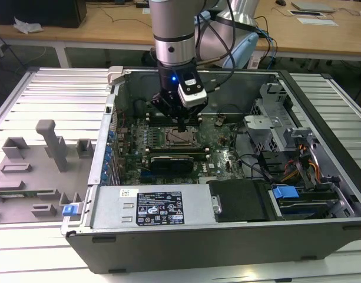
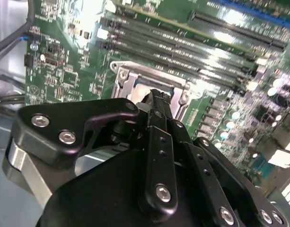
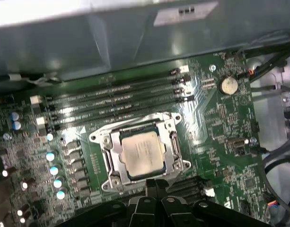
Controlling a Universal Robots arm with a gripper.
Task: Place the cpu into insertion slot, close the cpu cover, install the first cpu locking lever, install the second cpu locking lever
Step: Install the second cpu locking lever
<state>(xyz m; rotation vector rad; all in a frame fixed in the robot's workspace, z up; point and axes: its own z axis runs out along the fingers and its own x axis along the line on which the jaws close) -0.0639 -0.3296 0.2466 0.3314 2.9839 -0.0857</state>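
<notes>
Silver-grey chip: the cpu [image 3: 143, 152] lies flat and seated in the insertion slot [image 3: 117, 177], its metal top showing through the window of the frame.
Frame plate: the cpu cover [image 3: 173, 147] lies down flat around the chip, its bright metal edges bordering it on all sides.
Green board: the motherboard [image 1: 221, 147] lies at the bottom of the open computer case [image 1: 168, 206], which rests on the ribbed tabletop [image 1: 45, 94].
Memory slots [image 3: 116, 97]: long, dark and narrow, running in a row just beside the socket.
Arm: the gripper [image 1: 180, 127] hangs over the socket inside the case, its tips just at the socket's edge in both wrist views.
Fingers [image 2: 156, 101]: pressed together, clenched on nothing visible.
Grey fixture blocks [image 1: 47, 147]: standing on the tabletop at the exterior view's left, right beside the case.
</notes>
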